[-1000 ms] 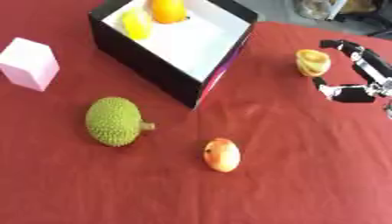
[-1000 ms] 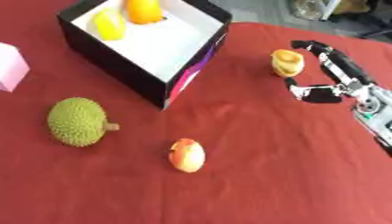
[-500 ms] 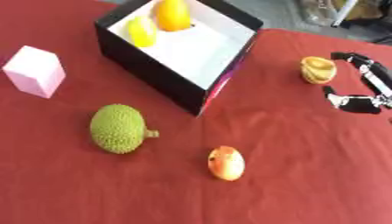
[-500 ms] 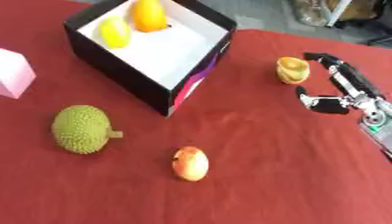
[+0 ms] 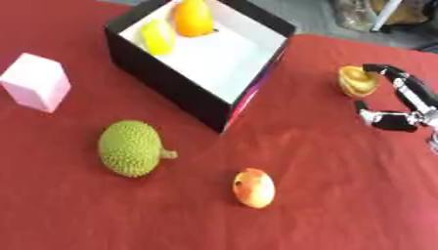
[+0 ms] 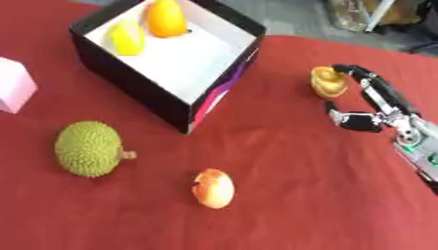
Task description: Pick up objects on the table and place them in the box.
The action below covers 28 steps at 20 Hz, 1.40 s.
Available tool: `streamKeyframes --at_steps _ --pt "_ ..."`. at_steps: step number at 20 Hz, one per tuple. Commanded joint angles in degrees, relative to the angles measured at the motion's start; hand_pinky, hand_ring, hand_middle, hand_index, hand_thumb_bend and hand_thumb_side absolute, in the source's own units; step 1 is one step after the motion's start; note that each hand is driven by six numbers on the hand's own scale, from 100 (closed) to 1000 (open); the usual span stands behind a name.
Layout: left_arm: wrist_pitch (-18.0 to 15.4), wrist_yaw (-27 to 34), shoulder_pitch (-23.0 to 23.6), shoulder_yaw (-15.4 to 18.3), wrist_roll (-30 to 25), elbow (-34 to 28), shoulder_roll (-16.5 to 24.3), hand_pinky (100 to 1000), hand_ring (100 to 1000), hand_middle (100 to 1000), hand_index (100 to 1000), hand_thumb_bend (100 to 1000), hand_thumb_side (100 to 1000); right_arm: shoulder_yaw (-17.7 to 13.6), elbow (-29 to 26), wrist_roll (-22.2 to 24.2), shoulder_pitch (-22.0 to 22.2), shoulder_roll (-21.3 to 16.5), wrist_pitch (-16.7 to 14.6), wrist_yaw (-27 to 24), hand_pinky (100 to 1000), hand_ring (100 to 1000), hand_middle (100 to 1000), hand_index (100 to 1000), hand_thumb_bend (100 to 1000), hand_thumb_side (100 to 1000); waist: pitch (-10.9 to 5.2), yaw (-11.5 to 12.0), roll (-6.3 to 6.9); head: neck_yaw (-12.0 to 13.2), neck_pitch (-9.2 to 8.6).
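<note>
A black box (image 5: 163,80) with a white inside stands at the back, holding an orange fruit (image 5: 192,17) and a yellow fruit (image 5: 157,36). On the red table lie a green spiky fruit (image 5: 130,148), a red-yellow apple (image 5: 254,187), a pink block (image 5: 36,81) at the left, and a small yellow-brown object (image 6: 328,81) at the right. My right hand (image 6: 383,106) hovers just right of that object, open, fingers and thumb spread beside it without holding it. The left hand is not visible.
The red cloth (image 5: 325,205) covers the whole table. Beyond the far edge I see grey floor and some clutter (image 5: 376,12).
The whole picture has shifted, so the camera moved. My right hand stays beside the yellow-brown object, still open and holding nothing.
</note>
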Motion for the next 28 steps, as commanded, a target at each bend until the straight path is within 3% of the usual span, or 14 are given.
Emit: streamKeyframes --at_steps 1,5,11,14,28 --pt "-0.51 -0.48 0.18 0.45 -0.09 -0.55 0.87 764 876 808 831 100 669 -1.52 0.65 -1.25 0.30 -1.82 0.16 -0.51 1000 982 882 939 201 100 -0.84 0.15 0.37 -0.58 -0.67" --pt "-0.79 -0.69 0.26 0.51 -0.16 -0.45 0.82 765 877 808 830 100 668 -1.89 0.87 -2.77 0.48 -1.92 0.24 -1.81 1000 980 878 935 170 100 -0.44 0.42 0.27 -0.83 -0.58" --pt "-1.15 -1.03 0.42 0.62 -0.34 -0.32 0.68 766 878 807 828 100 675 -2.68 1.35 -4.45 0.78 -2.03 1.06 -1.39 1000 978 880 934 221 100 0.15 1.27 -0.18 -1.37 -1.30" --pt "-1.14 -1.37 0.47 0.62 -0.43 -0.13 0.49 766 878 806 827 100 679 -2.78 1.87 -5.23 0.75 -1.73 1.55 -1.28 1000 976 875 933 200 100 0.45 1.44 -0.36 -1.59 -1.58" --pt "-1.41 -1.91 0.53 0.70 -0.66 0.07 0.11 767 878 801 824 100 688 -1.96 1.21 -8.81 0.08 -0.91 2.49 -2.50 972 912 774 807 164 100 1.38 2.35 -0.84 -1.84 -2.32"
